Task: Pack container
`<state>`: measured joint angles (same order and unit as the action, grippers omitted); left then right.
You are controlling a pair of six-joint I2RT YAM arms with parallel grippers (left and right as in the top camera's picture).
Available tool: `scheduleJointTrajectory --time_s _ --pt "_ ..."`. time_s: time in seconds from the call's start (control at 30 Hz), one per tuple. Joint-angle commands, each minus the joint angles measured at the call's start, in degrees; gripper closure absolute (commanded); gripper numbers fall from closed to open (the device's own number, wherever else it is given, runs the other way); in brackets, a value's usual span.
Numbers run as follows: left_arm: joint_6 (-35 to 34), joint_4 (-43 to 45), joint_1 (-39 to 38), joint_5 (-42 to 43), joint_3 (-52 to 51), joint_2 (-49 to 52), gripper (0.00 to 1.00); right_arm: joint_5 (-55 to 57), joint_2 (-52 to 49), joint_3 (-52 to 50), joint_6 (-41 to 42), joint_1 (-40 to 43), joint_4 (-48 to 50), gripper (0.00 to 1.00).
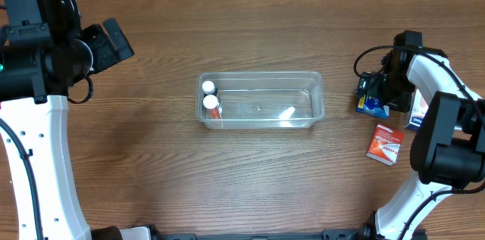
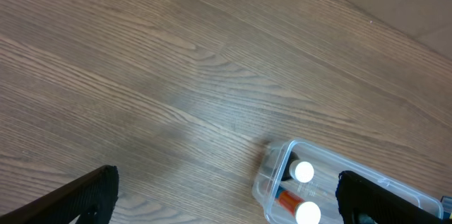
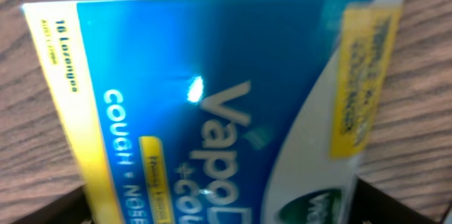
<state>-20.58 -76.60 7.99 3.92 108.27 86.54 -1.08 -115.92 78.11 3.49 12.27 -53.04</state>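
The clear plastic container [image 1: 261, 76] lies at the table's middle. Two white-capped bottles [image 1: 208, 87] [image 1: 211, 104] lie in its left end, and a patch of glare shows near its right end. My left gripper [image 1: 114, 43] is open and empty, up and to the left of the container. In the left wrist view the left gripper [image 2: 229, 185] frames the container's corner [image 2: 272, 174]. My right gripper [image 1: 373, 92] is down at a blue lozenge box [image 1: 370, 104]. In the right wrist view the box [image 3: 212, 97] fills the view between the fingers [image 3: 226, 210], not yet gripped.
A red and white box [image 1: 386, 144] lies on the table below the right gripper. A white and blue box [image 1: 415, 119] lies partly hidden behind the right arm. Bare wood lies left of and in front of the container.
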Motion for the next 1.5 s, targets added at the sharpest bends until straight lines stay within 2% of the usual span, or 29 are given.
scheduleJointTrajectory --time_s 0.0,0.07,0.2,0.43,0.63,0.77,0.87,1.0,1.2,1.27,1.47 --pt "1.33 0.04 0.24 0.57 0.09 0.35 0.00 -0.52 -0.76 0.42 -0.13 -0.31 0.66 0.18" --pt "1.33 -0.09 0.24 0.57 0.09 0.35 0.00 -0.55 -0.39 0.50 -0.11 -0.33 0.74 0.23" --pt "1.33 -0.07 0.24 0.55 0.09 0.35 0.00 -0.55 1.01 2.34 -0.11 -0.33 -0.39 0.27" --pt "1.33 0.09 0.24 0.55 0.09 0.35 0.00 -0.63 9.84 9.88 0.83 -3.34 -8.48 0.27" --pt "1.33 -0.11 0.24 0.55 0.09 0.35 0.00 -0.55 22.75 12.09 1.44 -13.92 -14.36 0.27" --pt "1.33 -0.09 0.24 0.55 0.09 0.35 0.00 -0.52 29.42 12.07 7.91 -25.88 -15.15 0.27" --pt "1.33 -0.13 0.24 0.55 0.09 0.35 0.00 -0.50 28.13 11.28 14.01 -32.02 -15.04 0.27" --pt "1.36 -0.15 0.24 0.48 0.09 0.35 0.00 -0.50 24.96 8.07 17.22 -35.63 -13.68 0.27" --pt "2.43 -0.33 0.24 0.17 0.09 0.35 0.00 -0.42 18.99 0.44 18.86 -36.20 -6.95 0.25" --pt "2.43 -0.74 0.24 0.13 0.09 0.35 0.00 0.11 16.76 0.22 18.84 -36.20 -6.14 0.22" --pt "2.62 -0.96 0.24 0.13 0.09 0.35 0.00 1.22 13.35 0.22 18.86 -36.20 -5.53 0.21"
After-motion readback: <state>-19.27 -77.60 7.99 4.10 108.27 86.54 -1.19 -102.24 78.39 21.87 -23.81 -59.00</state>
